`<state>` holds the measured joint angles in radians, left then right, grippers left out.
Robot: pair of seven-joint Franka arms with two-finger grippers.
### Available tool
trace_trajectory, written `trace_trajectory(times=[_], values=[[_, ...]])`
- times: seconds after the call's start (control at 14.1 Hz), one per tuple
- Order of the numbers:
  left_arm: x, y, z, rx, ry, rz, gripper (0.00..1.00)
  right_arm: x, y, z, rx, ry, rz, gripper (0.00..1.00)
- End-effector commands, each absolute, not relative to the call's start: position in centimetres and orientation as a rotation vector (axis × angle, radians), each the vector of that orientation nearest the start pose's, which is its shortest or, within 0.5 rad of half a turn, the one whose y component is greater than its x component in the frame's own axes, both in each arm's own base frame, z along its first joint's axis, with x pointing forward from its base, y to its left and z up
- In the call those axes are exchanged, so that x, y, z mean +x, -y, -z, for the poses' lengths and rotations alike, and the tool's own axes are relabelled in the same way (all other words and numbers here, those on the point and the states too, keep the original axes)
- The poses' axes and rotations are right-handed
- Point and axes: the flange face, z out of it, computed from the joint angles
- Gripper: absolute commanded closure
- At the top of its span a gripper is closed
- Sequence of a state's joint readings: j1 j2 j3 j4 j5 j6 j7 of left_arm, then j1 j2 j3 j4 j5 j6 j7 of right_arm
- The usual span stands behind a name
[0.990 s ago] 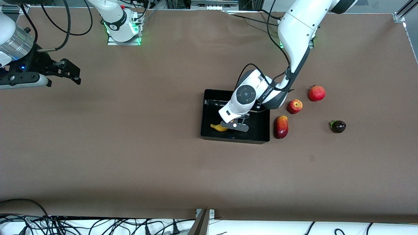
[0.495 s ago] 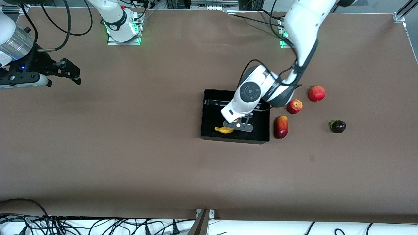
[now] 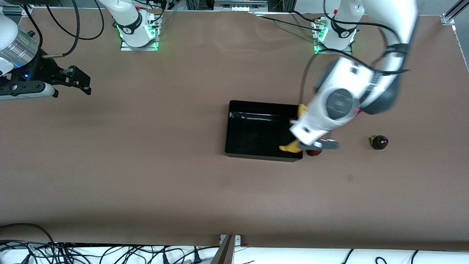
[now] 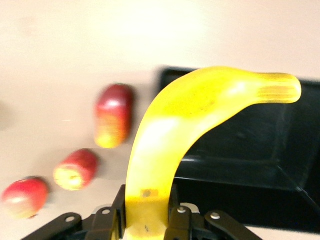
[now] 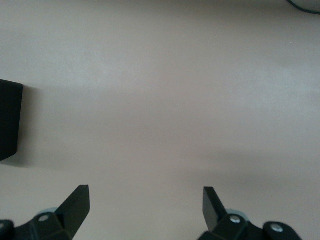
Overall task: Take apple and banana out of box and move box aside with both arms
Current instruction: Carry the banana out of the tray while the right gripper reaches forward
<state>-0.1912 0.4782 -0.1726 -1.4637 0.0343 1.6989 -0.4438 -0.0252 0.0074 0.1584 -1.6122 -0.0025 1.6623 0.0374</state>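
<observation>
My left gripper (image 3: 310, 145) is shut on the yellow banana (image 3: 292, 147) and holds it in the air over the black box's wall (image 3: 264, 157) at the left arm's end, beside the mango. In the left wrist view the banana (image 4: 165, 145) rises from between my fingers (image 4: 120, 210), with the box (image 4: 250, 165) below it. The small red apple (image 4: 76, 169) lies on the table between the mango and the pomegranate; the arm hides it in the front view. My right gripper (image 3: 81, 81) waits open and empty over bare table at the right arm's end; it shows in the right wrist view (image 5: 145, 200).
The mango (image 4: 114, 122) lies next to the box, its tip showing under the arm (image 3: 314, 152). The pomegranate (image 4: 25, 196) lies past the apple. A dark purple fruit (image 3: 379, 142) sits farther toward the left arm's end. A box corner (image 5: 9, 120) shows in the right wrist view.
My left gripper has lifted the banana from the box floor and swung it toward the left arm's end, now covering the apple and pomegranate. The right arm has not moved.
</observation>
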Motion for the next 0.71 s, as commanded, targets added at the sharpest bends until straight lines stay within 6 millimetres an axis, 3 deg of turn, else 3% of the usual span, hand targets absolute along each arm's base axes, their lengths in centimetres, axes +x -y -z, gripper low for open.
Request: trace_trajectory(times=[0.0,0.21,0.35,0.49,0.64], values=[[64.8,14.2,-37.2,-3.064,0.112,-0.473,1.0,56.9,-8.5,-59.5,-3.109,0.19,0.048,0.0],[66.3,6.6,-34.9,-3.024,0.141,-0.497,1.0,57.1,-10.5,-57.9,-3.118,0.25,-0.006,0.0],[66.8,3.2,-31.6,-2.948,0.124,-0.518,1.0,58.5,-11.6,-53.5,-3.114,0.284,-0.126,0.0],[66.8,1.5,-28.6,-2.955,0.138,-0.518,1.0,58.8,-12.1,-52.1,-3.103,0.308,-0.173,0.0],[66.2,-0.8,-24.7,-2.995,0.076,-0.495,1.0,58.2,-15.9,-51.2,-3.093,0.368,-0.197,0.0]])
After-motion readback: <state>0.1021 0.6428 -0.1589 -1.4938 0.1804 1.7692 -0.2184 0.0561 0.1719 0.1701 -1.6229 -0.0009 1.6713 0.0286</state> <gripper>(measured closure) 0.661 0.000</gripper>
